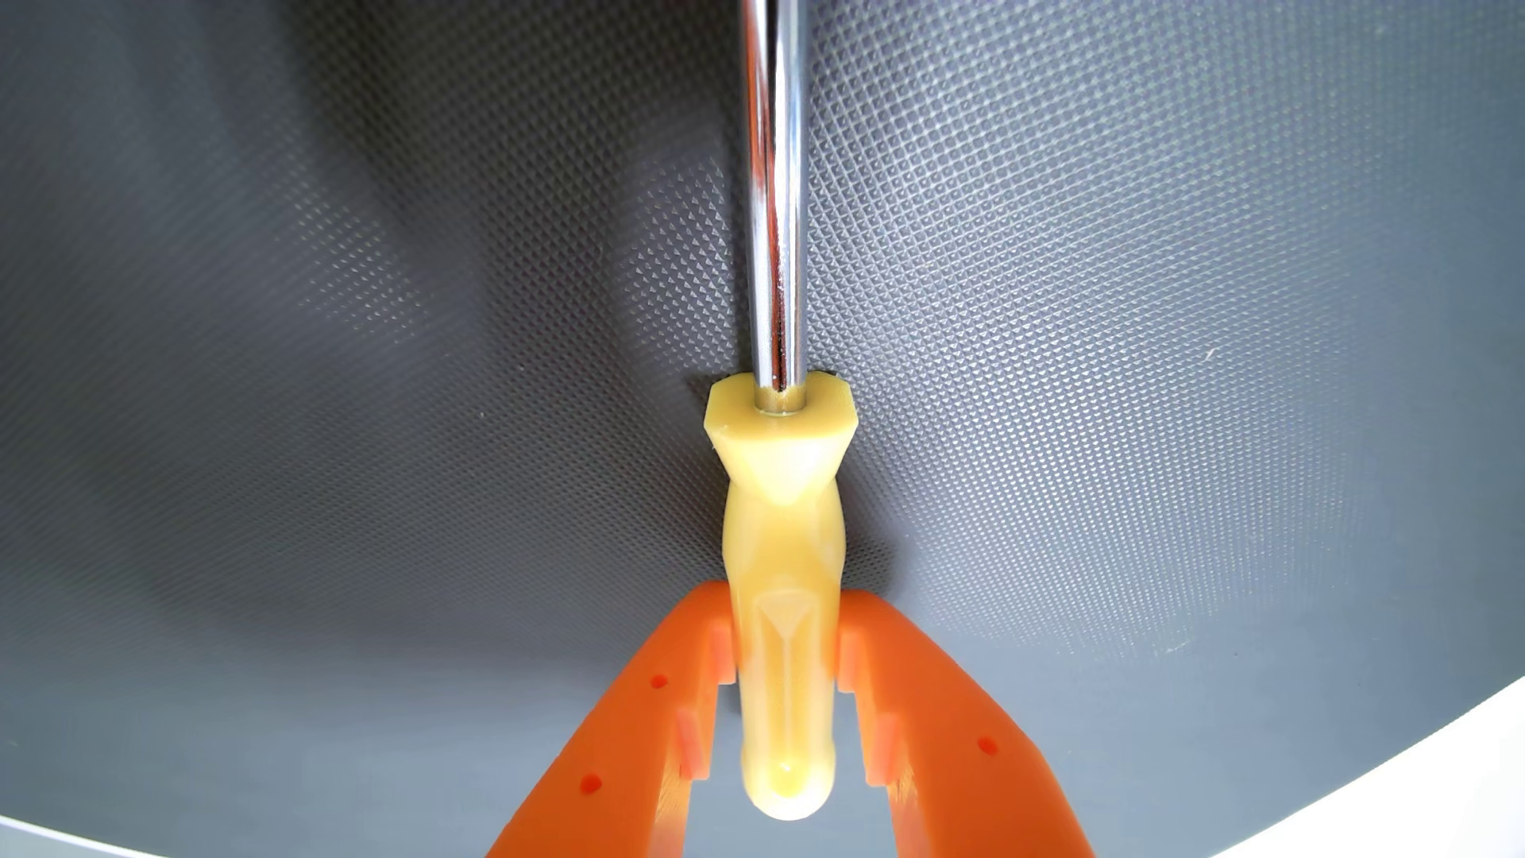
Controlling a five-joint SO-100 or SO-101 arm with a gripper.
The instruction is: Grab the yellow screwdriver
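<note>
In the wrist view, the yellow screwdriver (780, 495) points away from me, its chrome shaft (771, 206) running up to the top edge. Its tip is out of view. My orange gripper (784, 615) comes in from the bottom. The two fingertips (701, 627) press against both sides of the yellow handle near its middle, so the gripper is shut on it. The rounded butt of the handle sits between the fingers near the bottom edge. The handle casts a soft shadow on the mat to its right.
A grey mat (1155, 330) with a fine diamond texture lies under everything. A white surface (1452, 775) shows past the mat's curved edge at the bottom right and bottom left corners.
</note>
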